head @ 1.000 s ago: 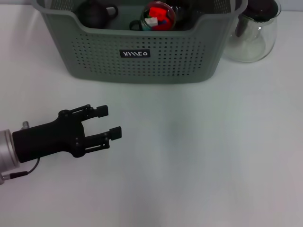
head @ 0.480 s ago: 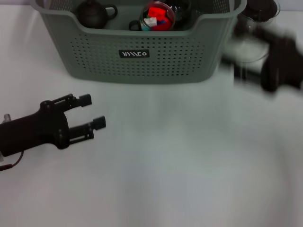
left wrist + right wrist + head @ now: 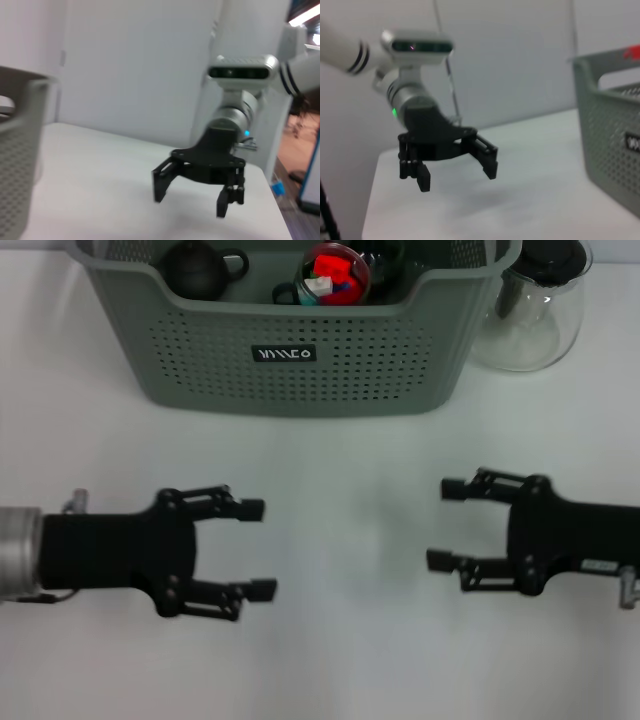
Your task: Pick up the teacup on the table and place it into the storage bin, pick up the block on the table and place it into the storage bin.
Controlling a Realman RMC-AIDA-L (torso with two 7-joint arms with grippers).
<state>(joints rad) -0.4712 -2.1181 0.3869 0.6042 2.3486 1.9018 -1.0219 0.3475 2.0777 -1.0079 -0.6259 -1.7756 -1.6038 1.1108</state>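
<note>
The grey-green storage bin (image 3: 300,350) stands at the back of the white table. Inside it lie a dark round teacup with a handle (image 3: 196,266) and a clear glass cup holding a red block (image 3: 334,270). My left gripper (image 3: 256,549) is open and empty over the table in front of the bin's left half. My right gripper (image 3: 445,524) is open and empty facing it from the right. The left wrist view shows the right gripper (image 3: 192,197) and the bin's wall (image 3: 20,165). The right wrist view shows the left gripper (image 3: 457,176) and the bin (image 3: 615,130).
A clear glass pot with a black lid (image 3: 530,310) stands right of the bin at the back right. Bare white table (image 3: 350,660) lies between and in front of the two grippers.
My left gripper has moved right and towards the table's front. My right arm swung in from the back right and now hovers at the right, facing the left gripper.
</note>
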